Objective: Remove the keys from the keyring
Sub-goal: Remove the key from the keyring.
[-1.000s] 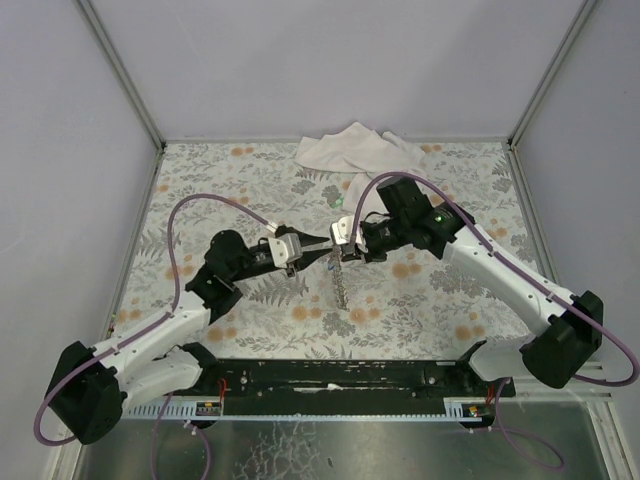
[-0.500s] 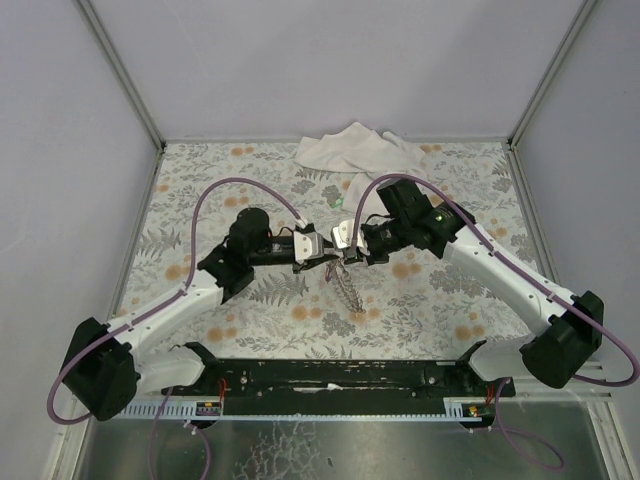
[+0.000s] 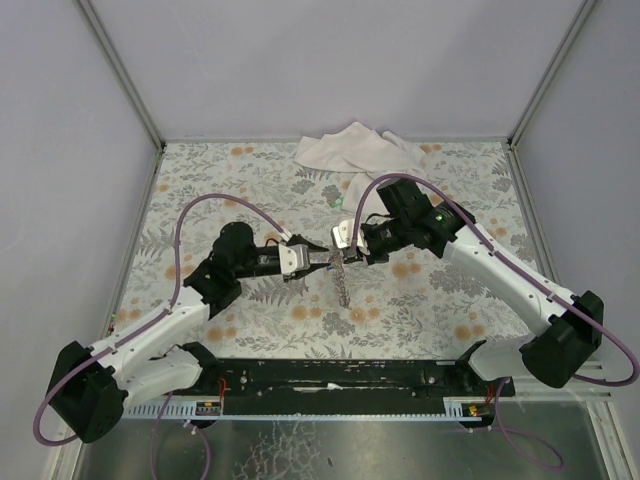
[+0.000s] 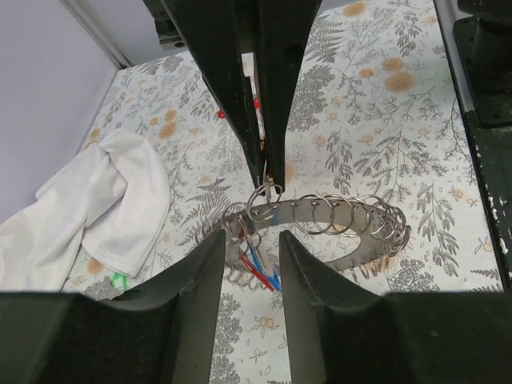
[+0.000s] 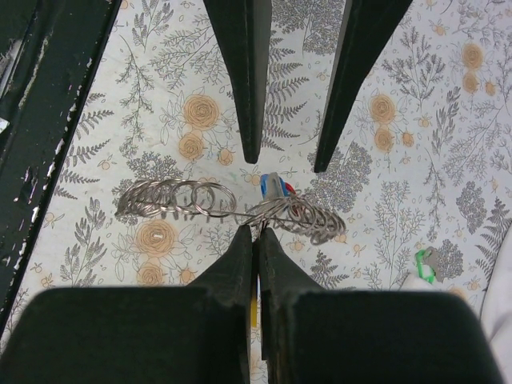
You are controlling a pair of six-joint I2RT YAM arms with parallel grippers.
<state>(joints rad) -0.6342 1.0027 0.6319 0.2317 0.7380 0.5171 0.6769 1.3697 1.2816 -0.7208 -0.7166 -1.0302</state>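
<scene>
The keyring (image 4: 344, 218) is a long chain of silvery rings. It hangs from my right gripper (image 5: 257, 230), which is shut on one ring near its end, and the rest hangs in the air above the table (image 3: 343, 288). A red and a blue key (image 4: 260, 268) hang from the rings at that end, and they also show in the right wrist view (image 5: 276, 187). My left gripper (image 4: 252, 236) is open and empty. Its tips point at the keys, which show in the gap just past them. In the top view the left gripper (image 3: 318, 262) and the right gripper (image 3: 342, 256) face each other closely.
A white cloth (image 3: 350, 150) lies crumpled at the back of the floral table (image 3: 220, 180). A small green piece (image 5: 426, 264) lies on the table near the cloth. Walls close in the table on the left, right and back.
My left gripper swung in towards the right gripper, then drew back a little to the left. The chain was bunched up and pulled aside, and now hangs straighter. The right gripper has held still.
</scene>
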